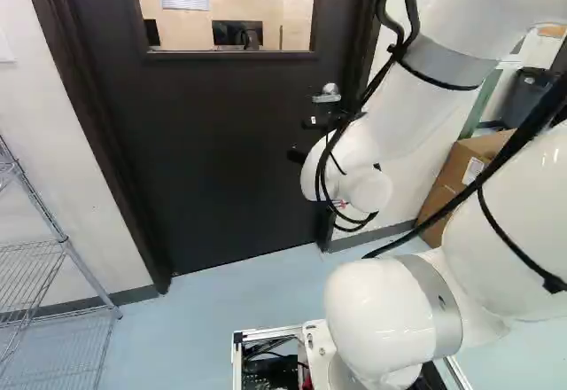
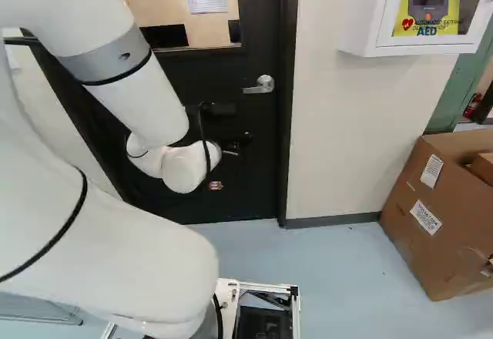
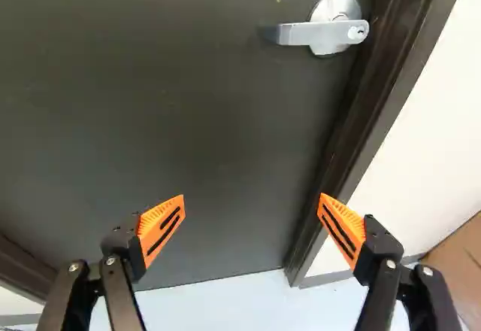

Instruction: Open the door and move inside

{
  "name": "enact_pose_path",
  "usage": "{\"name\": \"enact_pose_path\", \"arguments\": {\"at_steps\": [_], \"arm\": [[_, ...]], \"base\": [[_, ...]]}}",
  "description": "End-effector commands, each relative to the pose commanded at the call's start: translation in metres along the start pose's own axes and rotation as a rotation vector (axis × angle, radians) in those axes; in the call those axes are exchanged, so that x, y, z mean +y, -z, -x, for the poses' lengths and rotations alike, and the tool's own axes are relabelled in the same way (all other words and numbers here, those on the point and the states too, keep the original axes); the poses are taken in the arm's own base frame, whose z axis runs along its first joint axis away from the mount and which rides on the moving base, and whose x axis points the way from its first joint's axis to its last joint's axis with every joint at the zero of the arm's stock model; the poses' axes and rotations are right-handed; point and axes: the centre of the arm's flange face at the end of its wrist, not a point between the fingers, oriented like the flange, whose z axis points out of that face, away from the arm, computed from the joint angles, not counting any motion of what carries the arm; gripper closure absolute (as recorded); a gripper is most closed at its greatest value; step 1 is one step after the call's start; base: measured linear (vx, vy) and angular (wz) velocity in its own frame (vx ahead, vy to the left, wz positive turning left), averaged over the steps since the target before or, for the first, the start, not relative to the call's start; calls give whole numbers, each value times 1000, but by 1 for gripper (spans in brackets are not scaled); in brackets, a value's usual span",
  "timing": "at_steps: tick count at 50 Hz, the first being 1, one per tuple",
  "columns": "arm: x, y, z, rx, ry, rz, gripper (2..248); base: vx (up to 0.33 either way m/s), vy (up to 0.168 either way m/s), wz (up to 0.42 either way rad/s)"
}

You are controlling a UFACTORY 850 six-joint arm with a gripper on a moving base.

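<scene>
A dark door [image 1: 213, 142] with a window stands shut in its frame ahead of the arm. Its silver lever handle [image 2: 260, 85] is near the frame's edge. The black gripper [image 2: 231, 145] is in front of the door, lower than the handle. In the wrist view the gripper [image 3: 254, 214] stands wide open, nothing between its orange pads but the view of the door and frame behind. The lever handle [image 3: 323, 30] lies ahead of the gripper and off to the side of its line, clear of both fingers.
A wire rack [image 1: 66, 248] stands at the left of the left base view. Cardboard boxes [image 2: 431, 208] sit on the floor to the right of the door, and a white wall cabinet [image 2: 366, 15] hangs above them. Pale wall [image 2: 354, 123] borders the door frame.
</scene>
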Motion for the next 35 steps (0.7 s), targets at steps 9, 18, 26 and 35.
{"name": "enact_pose_path", "arguments": {"at_steps": [9, 18, 26, 35], "arm": [[2, -9, -13, 21, 0, 5, 3], [4, -18, -25, 43, 9, 1, 3], [5, -26, -37, 61, 22, -9, 3], [8, -36, -50, 81, 42, -19, 3]], "base": [[0, 0, 0], [0, 0, 0], [0, 0, 0], [0, 0, 0]]}}
